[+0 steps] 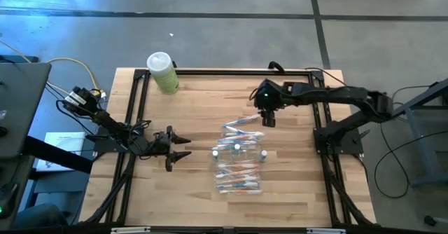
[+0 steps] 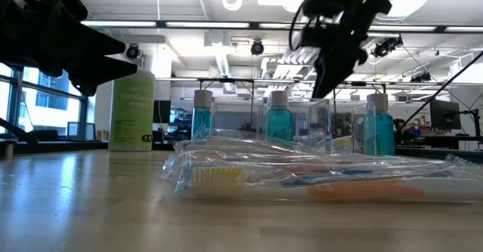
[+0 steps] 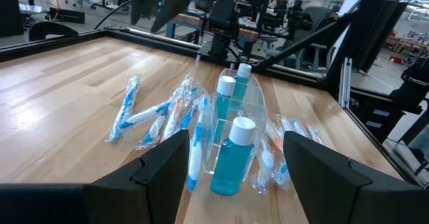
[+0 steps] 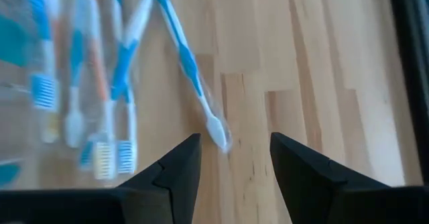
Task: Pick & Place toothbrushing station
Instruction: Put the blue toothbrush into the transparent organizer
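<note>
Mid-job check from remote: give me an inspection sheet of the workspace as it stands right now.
Surface: wooden table, inside a black frame.
Job's things: wrapped toothbrushes heaped mid-table around a clear holder with three white-capped blue tubes; one wrapped toothbrush lies apart, toward the right arm.
Clutter: pale green bottle at the far left corner.
Grippers: left tool open, empty, beside the pile; right tool open, empty, above the stray toothbrush.
Cables: yellow cable off the table, by the left arm.
Surroundings: workshop room; no people seen.
</note>
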Controlling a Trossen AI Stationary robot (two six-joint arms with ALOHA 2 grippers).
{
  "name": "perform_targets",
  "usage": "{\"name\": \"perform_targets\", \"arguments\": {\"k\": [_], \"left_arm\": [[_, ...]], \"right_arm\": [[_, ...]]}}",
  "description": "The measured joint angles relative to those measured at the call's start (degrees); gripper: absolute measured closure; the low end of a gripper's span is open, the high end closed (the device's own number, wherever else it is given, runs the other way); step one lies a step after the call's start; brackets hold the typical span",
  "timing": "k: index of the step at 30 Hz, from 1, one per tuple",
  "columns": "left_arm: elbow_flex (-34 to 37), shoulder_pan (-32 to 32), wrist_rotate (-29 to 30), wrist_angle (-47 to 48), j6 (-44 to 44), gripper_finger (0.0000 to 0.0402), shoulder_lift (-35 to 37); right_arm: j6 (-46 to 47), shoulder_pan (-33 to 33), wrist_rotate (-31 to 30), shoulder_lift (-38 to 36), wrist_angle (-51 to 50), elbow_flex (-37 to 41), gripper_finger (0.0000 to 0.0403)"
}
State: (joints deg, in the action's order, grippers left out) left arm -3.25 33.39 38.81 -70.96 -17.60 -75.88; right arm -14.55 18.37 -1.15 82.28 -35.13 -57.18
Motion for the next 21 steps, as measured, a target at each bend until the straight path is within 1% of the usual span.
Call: {"name": "perform_targets", "arguments": {"k": [6,9,15,21], "left_arm": [[0.0,0.0,0.0,0.0,0.01,0.0164,0.0],[0.0,0.0,0.0,0.0,0.01,0.0164,0.0],[0.0,0.0,0.0,0.2,0.01,0.0164,0.01],[0.0,0.0,0.0,0.22,0.01,0.0164,0.0]], "right_arm": [[-2.2,0.55,-0.2,8.2,2.66,0.01,0.0232],[-3.9,0.53,-1.58,11.42,4.53,0.01,0.0232],[-5.22,0.53,-1.88,16.1,7.9,0.01,0.0232],[-5.24,1.14,-2.01,19.09,9.45,0.01,0.0232]]}}
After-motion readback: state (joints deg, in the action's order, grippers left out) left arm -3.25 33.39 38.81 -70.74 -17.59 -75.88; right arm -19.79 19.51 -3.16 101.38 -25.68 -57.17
